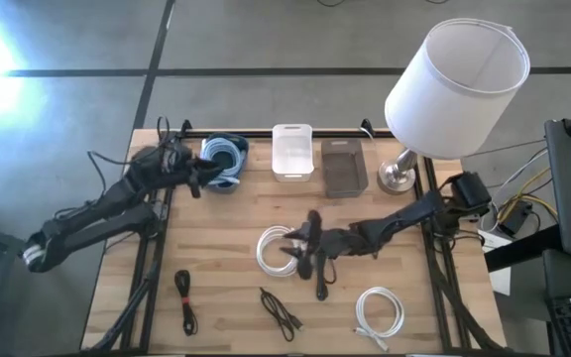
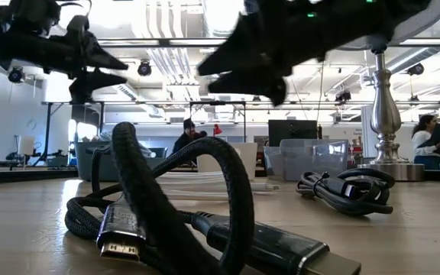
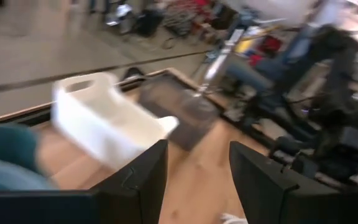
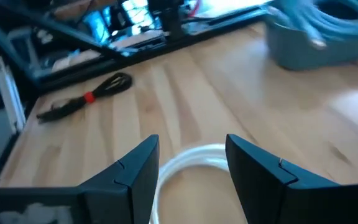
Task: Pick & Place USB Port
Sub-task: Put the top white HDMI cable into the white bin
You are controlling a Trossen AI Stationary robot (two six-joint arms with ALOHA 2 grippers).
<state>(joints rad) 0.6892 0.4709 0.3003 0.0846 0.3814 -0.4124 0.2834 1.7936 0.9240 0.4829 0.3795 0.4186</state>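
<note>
The right gripper hangs above the middle of the table with its fingers spread apart and nothing between them. Directly under it, just ahead of the fingertips, lies a coiled white cable. A second white coil lies well off to the near side of it, and two bundled black cables lie near the front edge. The left gripper hovers beside the blue bin holding a pale blue cable, fingers parted and empty. Past it stand the white bin and the smoky clear bin. A lamp stands by the right arm's base.
</note>
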